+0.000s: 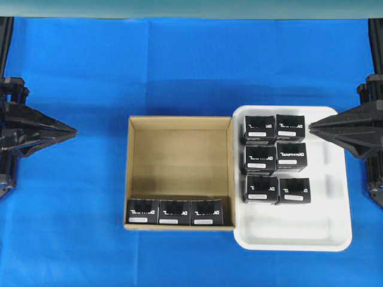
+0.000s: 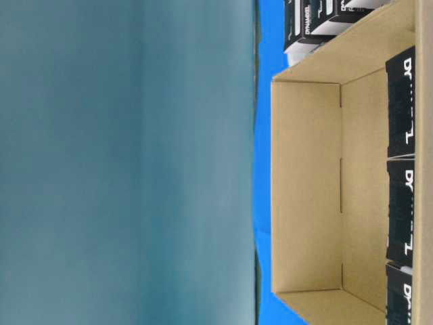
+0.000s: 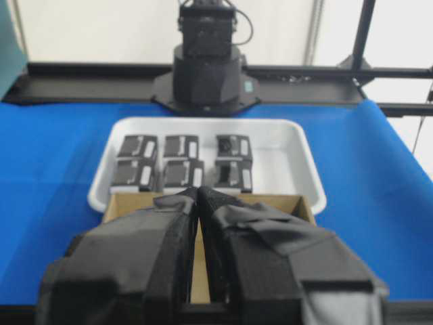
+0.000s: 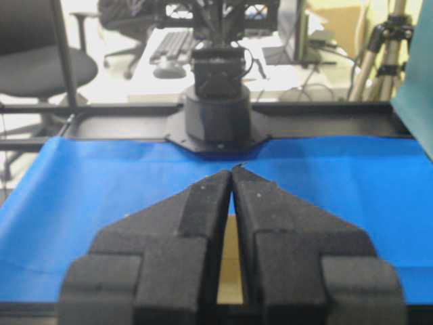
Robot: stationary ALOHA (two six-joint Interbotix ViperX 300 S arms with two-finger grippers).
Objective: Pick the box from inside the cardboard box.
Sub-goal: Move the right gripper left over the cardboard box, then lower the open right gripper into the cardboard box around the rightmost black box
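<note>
While idle: left gripper (image 1: 73,129) and right gripper (image 1: 311,127), fingers pressed together, holding nothing.
Risk: box (image 1: 175,211) packed against cardboard box (image 1: 179,123) wall; fingers may jam.

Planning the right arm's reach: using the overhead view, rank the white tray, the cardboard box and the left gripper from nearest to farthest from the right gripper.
1. White tray, just beside the right gripper.
2. Cardboard box, centre.
3. Left gripper, far left.
</note>
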